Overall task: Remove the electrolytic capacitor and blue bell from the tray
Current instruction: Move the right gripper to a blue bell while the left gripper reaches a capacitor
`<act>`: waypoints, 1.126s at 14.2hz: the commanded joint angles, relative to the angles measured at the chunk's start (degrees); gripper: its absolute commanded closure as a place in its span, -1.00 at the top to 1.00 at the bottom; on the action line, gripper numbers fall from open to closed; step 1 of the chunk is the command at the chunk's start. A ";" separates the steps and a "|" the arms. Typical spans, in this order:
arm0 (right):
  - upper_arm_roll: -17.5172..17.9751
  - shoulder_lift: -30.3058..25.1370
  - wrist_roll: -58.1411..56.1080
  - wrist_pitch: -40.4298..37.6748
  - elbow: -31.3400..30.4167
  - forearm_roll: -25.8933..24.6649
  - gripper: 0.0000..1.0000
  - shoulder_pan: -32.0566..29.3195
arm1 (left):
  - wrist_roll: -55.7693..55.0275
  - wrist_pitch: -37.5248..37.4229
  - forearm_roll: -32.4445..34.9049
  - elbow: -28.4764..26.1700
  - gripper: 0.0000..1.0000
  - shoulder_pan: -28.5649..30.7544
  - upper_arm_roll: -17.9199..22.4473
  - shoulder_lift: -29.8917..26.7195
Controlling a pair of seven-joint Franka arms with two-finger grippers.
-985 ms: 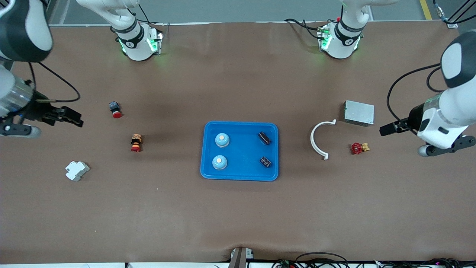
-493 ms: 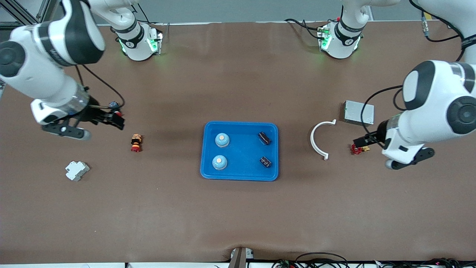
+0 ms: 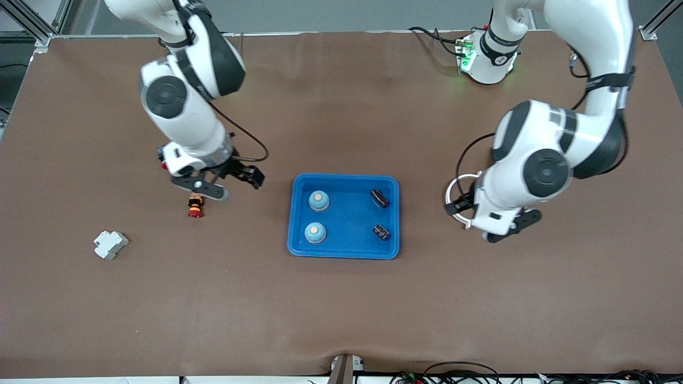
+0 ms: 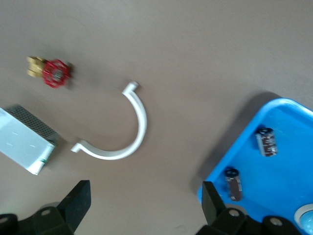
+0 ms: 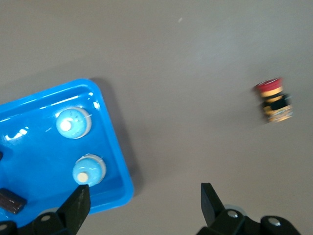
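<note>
Inside the tray (image 3: 346,250) both capacitors (image 3: 379,198) lie slantwise — each arm's tool gapes wide, empty.

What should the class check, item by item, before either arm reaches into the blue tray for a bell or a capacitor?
1. Both bells in the tray: ok, one bell farther from the front camera, the other bell nearer.
2. Both capacitors in the tray: ok, one capacitor farther, the other capacitor nearer.
3. Right gripper open and empty: ok.
4. Left gripper open and empty: ok.
5. Grippers over the tray: not ok; the right is over bare table beside it, the left over the white curved clip.
6. Tray flat on the table: ok.
</note>
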 commanded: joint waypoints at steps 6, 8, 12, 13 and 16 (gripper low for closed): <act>-0.83 19.33 17.68 13.73 7.33 0.20 1.00 11.16 | -28.36 14.68 -0.98 4.77 1.00 -6.82 0.20 8.13; -0.83 22.95 19.00 13.65 10.41 0.03 1.00 11.95 | -32.95 18.29 -0.89 5.83 1.00 -7.53 0.11 11.21; -0.83 26.12 19.53 13.82 12.97 -0.41 1.00 12.66 | -37.26 26.64 -0.98 5.83 1.00 -9.64 0.02 14.73; -0.83 26.30 19.53 13.82 13.15 -0.41 1.00 12.66 | -38.49 28.05 -0.98 5.83 1.00 -9.99 0.11 15.61; -0.92 27.18 19.53 14.08 13.15 -0.59 1.00 13.10 | -39.12 31.31 -0.81 5.83 1.00 -10.61 0.20 17.99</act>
